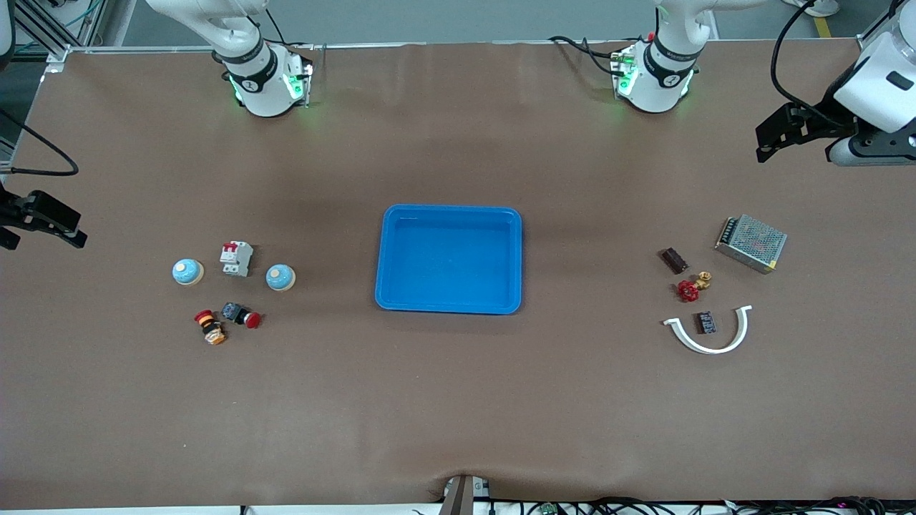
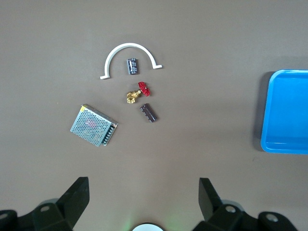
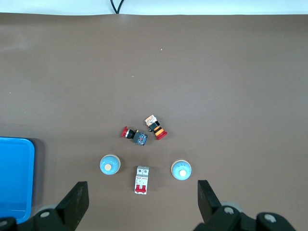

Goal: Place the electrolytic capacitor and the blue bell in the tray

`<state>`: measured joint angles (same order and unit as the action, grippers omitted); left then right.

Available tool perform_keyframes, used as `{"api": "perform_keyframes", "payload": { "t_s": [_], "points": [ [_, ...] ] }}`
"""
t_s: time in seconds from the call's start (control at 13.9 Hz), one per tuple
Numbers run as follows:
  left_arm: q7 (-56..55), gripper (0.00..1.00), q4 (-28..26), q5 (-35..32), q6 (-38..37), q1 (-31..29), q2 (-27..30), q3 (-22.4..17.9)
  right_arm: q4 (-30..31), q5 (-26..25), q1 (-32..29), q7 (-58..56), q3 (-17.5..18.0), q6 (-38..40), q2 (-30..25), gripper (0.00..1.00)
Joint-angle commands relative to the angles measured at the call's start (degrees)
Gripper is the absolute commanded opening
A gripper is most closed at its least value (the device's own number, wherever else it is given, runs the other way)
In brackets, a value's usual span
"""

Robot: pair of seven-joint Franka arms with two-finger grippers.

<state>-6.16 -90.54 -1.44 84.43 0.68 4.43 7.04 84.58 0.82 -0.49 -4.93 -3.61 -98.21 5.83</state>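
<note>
Tray cut off by edge in both wrist views. Right gripper partly out of frame in front view.

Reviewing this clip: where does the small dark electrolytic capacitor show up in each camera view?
Front view: the electrolytic capacitor lies inside the white curved bracket, toward the left arm's end of the table.
Left wrist view: the capacitor sits under the bracket's arch.
Right wrist view: not in it.
Shared landmark: the blue tray.
</note>
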Motion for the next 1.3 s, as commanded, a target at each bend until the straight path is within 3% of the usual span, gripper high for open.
{"api": "perform_keyframes", "payload": {
  "t_s": [0.0, 0.58, 0.79, 1.22],
  "points": [
    [0.5, 1.0, 1.1, -1.2, -1.4, 0.1, -0.2, 0.2, 1.7, 0.0, 0.1, 0.6, 0.1, -0.5, -1.8, 1.0],
    [0.3, 1.0, -1.3, -1.3, -1.3, -0.5, -3.2, -0.1, 1.7, 0.0, 0.1, 0.6, 0.1, -0.1, -1.8, 1.0],
    [-0.1, 1.0, -6.3, -1.3, 2.0, -0.7, -2.9, -0.1, 1.7, 0.0, 0.0, 0.7, 0.0, 0.0, -1.6, 1.0],
    [-0.1, 1.0, -19.6, -2.5, 16.0, -2.8, -1.3, 0.2, 1.4, -0.4, -0.5, 0.7, -0.2, 0.0, -1.4, 1.0]
  ]
}}
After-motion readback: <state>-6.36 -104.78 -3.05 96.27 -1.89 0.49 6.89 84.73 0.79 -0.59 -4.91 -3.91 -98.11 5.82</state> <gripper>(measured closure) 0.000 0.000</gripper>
